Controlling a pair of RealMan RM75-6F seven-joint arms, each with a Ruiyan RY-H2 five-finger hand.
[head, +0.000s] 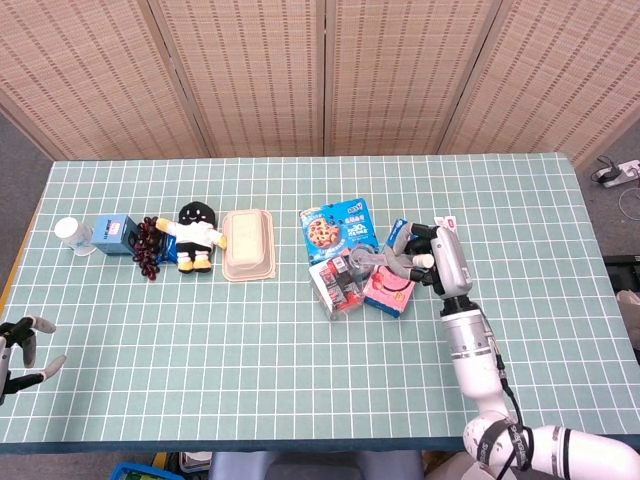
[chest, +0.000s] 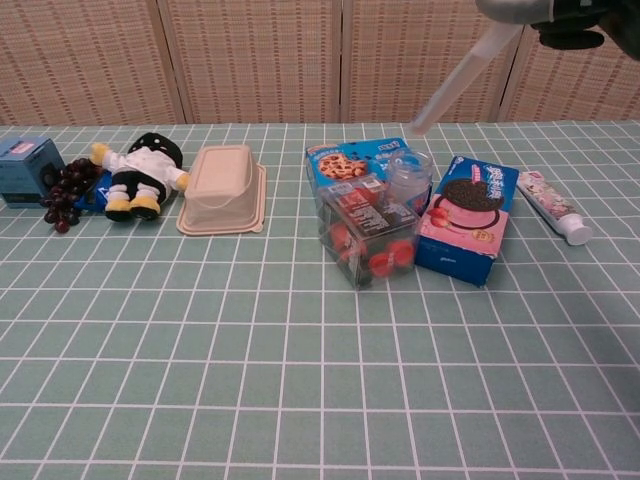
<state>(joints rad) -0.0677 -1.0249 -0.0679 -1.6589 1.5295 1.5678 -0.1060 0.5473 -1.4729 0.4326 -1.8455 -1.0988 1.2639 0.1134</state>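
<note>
Right now the right hand (head: 425, 258) hangs above the pink cookie box (chest: 466, 230) near the middle of the counter (head: 300, 390), fingers closed on a long clear tube, its end pointing left toward the small clear cup (chest: 409, 180). That cup stands upright just left of the hand, tucked between the blue cookie packet (chest: 352, 162) behind it, the clear snack box (chest: 368, 233) in front and the pink box to its right. The right hand is by far the nearer one; the left hand (head: 22, 345) sits open off the counter's near left corner, well apart from everything.

From the head view the hand covers much of the pink box and the cup is partly hidden behind the tube. The chest view shows the cup plainly and shows that the tip of the held tube is raised above it, not touching. A toothpaste tube (chest: 555, 220) lies further right, its long axis running front to back.
</note>
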